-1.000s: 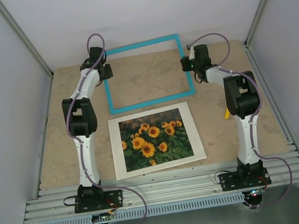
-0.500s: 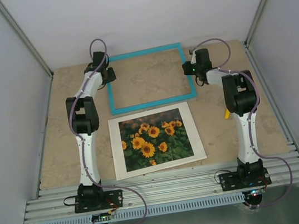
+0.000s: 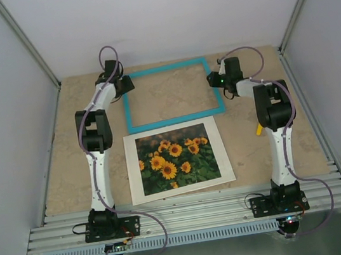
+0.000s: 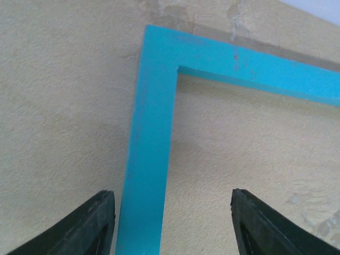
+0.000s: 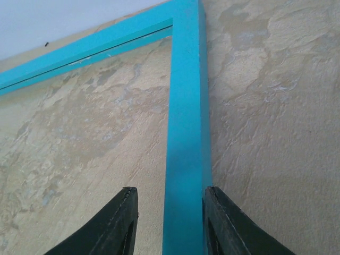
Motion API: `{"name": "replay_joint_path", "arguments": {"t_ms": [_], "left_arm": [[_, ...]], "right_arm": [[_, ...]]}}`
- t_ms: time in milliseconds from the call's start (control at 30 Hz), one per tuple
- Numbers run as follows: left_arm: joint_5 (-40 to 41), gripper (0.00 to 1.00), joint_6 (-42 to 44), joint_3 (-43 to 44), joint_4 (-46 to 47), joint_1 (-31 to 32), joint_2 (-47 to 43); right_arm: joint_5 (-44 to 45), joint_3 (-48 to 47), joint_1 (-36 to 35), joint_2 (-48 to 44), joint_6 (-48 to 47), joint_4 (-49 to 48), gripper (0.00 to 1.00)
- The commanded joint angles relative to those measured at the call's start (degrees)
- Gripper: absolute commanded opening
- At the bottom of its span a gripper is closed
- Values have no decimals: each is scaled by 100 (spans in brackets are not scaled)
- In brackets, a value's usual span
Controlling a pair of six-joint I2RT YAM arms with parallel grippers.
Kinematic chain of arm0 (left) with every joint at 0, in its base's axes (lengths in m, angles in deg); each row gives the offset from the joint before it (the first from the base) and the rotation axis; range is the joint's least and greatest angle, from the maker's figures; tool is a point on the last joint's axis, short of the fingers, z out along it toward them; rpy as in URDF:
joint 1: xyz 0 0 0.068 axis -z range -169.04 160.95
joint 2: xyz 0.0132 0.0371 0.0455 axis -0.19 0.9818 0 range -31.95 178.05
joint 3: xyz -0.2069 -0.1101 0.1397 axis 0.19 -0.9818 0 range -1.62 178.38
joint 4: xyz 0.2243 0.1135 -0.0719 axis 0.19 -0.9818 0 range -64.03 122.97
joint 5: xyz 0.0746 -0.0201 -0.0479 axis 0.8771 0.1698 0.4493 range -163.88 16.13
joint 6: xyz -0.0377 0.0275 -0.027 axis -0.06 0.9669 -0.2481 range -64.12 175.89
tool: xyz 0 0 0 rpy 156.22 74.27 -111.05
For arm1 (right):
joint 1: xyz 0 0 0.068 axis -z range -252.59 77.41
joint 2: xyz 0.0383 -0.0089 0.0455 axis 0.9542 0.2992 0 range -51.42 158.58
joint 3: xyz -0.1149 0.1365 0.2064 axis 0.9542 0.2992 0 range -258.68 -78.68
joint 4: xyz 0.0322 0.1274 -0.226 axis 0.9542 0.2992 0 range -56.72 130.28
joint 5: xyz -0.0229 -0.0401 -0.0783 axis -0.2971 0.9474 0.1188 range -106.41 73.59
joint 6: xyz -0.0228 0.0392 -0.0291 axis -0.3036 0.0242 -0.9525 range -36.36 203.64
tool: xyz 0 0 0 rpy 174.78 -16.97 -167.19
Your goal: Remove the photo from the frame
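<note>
Find the photo [image 3: 176,158] already outside the frame [image 3: 175,118], flat and face up on the counter [image 3: 66,162] between the 2 arms, toward the near edge, with a broad white margin round the sunflowers (mat or border, hard to tell from above). Look for the frame farther back, empty, also flat on the counter, near the photo's far edge but apart from it.

Read the left end effector [image 4: 171,192] as open: 2 black fingers [image 4: 95,223] spread wide astride the left rail below the far corner, 1 just beside the outer side, the other well off the inner side. Read the right end effector [image 5: 170,188] as open too, though only narrowly: astride the right rail, 1 finger hard against the outer side, leaving a sliver of counter visible at the other.

Expect the photo to be very light, thin and limp, likely to bow or crease if lifted by 1 corner, and smooth enough to slide on the stone-patterned top. Take hold at the white margin, never on the printed picture; pinch an edge after working a fingertip beneath it, for want of any lip to grab. Treat the frame as light yet stiff, thin-railed, apt to twist under an uneven pull; grip below the far corners on 2 opposite sides, matching the present stance of both end effectors. Judge the task essentially done.
</note>
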Motion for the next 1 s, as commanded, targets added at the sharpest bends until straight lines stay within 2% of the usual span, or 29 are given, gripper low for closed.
{"name": "replay_joint_path", "arguments": {"t_ms": [0,133,267,433,967], "left_arm": [[-162,64,-104,63,146,-10,-171],[-215,68,-238,-256,108,-6,-588],[-325,75,-552,-1482,470,-10,-1420],[-411,78,-1047,-3059,907,28,-2580],[143,90,-1891,-7399,1236,688,-6094]], "right_arm": [[-133,66,73,-265,-4,-6,38],[-72,252,78,-709,-64,206,44],[-108,721,78,-1267,0,419,44],[-308,1695,44,-2065,225,563,49],[-509,4550,-458,-4571,114,768,68]]}}
